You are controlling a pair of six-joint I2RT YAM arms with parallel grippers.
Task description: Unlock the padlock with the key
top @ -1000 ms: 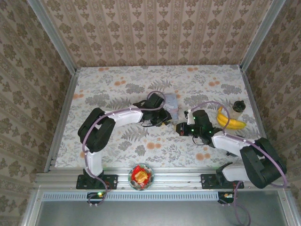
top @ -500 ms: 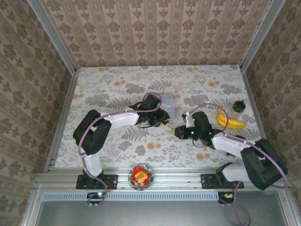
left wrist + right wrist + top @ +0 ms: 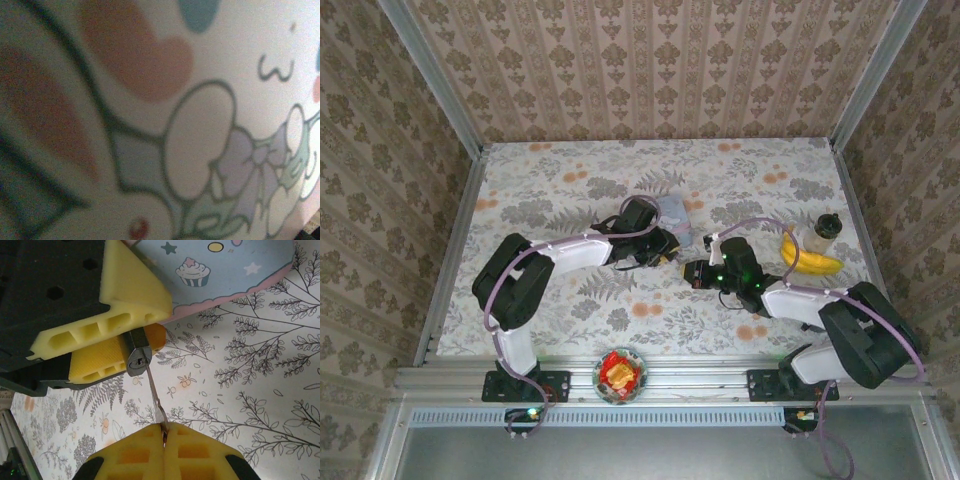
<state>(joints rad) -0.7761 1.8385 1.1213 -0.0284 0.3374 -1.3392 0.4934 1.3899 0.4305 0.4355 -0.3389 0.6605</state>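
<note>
In the right wrist view the small grey padlock (image 3: 137, 359) is pinched between the yellow fingers (image 3: 107, 315) of my left gripper, keyhole facing the camera. My right gripper (image 3: 164, 434) is shut on the thin metal key (image 3: 153, 389). The key's tip touches the keyhole; how deep it sits I cannot tell. From above, the left gripper (image 3: 666, 257) and the right gripper (image 3: 689, 272) meet at the table's middle, just in front of the pale blue tin (image 3: 673, 213). The left wrist view is a blurred close-up of the tin's cartoon print (image 3: 200, 100).
A banana (image 3: 810, 258) and a small dark-capped bottle (image 3: 828, 228) lie at the right of the floral table. A small bowl (image 3: 620, 373) with red and yellow contents sits on the front rail between the arm bases. The tin's pink edge (image 3: 235, 292) is close behind the padlock.
My right gripper has moved left with the key, closing the gap to the left gripper. The left arm's elbow has swung slightly left; its gripper has stayed by the tin.
</note>
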